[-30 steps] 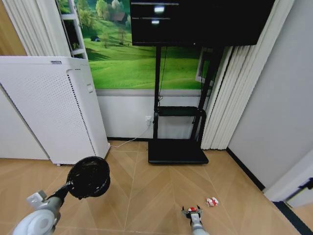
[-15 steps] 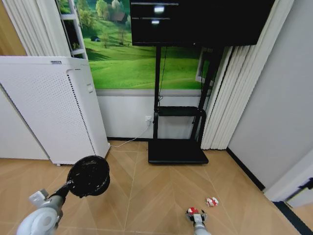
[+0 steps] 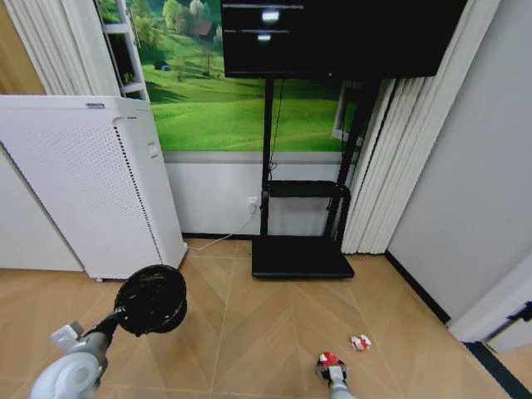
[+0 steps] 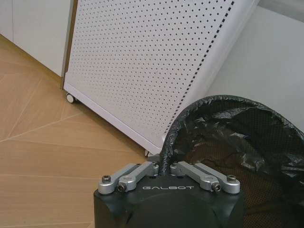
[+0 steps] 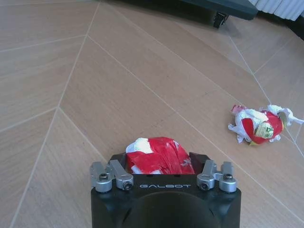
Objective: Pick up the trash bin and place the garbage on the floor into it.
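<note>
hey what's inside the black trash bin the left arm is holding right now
The trash bin, held at its rim by the left gripper, shows a black liner bag and no garbage in the visible part. Its bottom is hidden by the rim and gripper.

The black mesh trash bin [image 3: 151,299], lined with a black bag, is hanging tilted at 8 o'clock, rim clamped. One crumpled red-and-white wrapper [image 5: 159,156] is sitting between the right gripper's closing fingers at 6 o'clock; a second wrapper [image 3: 360,342] is lying on the floor at 5 o'clock.
</note>
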Available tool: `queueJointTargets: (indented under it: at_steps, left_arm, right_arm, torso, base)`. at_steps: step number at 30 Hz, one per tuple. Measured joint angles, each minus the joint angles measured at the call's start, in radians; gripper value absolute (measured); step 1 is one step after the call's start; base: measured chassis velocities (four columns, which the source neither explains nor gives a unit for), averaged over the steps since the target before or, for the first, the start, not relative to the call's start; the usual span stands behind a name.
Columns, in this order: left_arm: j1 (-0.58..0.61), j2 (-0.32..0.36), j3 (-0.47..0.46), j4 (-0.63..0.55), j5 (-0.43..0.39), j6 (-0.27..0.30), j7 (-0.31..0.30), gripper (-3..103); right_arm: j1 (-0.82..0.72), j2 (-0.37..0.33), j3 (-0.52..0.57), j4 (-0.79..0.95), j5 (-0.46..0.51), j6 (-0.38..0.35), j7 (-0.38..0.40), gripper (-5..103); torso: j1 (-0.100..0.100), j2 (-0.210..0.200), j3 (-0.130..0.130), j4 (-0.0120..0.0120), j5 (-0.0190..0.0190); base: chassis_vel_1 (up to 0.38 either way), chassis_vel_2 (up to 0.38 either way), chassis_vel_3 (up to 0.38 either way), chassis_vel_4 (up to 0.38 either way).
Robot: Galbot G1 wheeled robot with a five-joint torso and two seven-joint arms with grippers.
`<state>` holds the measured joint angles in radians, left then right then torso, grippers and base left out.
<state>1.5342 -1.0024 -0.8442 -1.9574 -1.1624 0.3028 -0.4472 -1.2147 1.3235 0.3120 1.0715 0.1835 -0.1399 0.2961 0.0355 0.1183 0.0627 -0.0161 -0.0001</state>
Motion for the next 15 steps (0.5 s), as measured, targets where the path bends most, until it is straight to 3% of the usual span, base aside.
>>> queueJointTargets:
  at_steps: [4,6,15]
  left_arm:
    - [0.001,-0.001,-0.001,0.001,0.001,-0.001,0.0,4]
    - [-0.001,-0.001,-0.001,0.003,0.001,-0.003,0.001,4]
    - [-0.015,0.001,0.014,0.01,0.002,-0.004,-0.001,4]
  right_arm:
    - [0.001,-0.001,0.0,0.001,0.009,0.001,-0.001,61]
    - [-0.003,-0.002,0.0,0.005,0.013,0.001,-0.001,50]
    - [-0.024,-0.007,0.004,0.016,0.023,0.0,-0.002,27]
  torso:
    - [0.0,0.0,0.0,0.0001,-0.0001]
    - [0.0,0.0,0.0,0.0001,-0.0002]
    - [0.0,0.0,0.0,-0.0001,-0.0001]
  base:
    - [0.0,0.0,0.0,0.0]
    - [0.0,0.0,0.0,0.0]
    - [0.0,0.0,0.0,0.0]
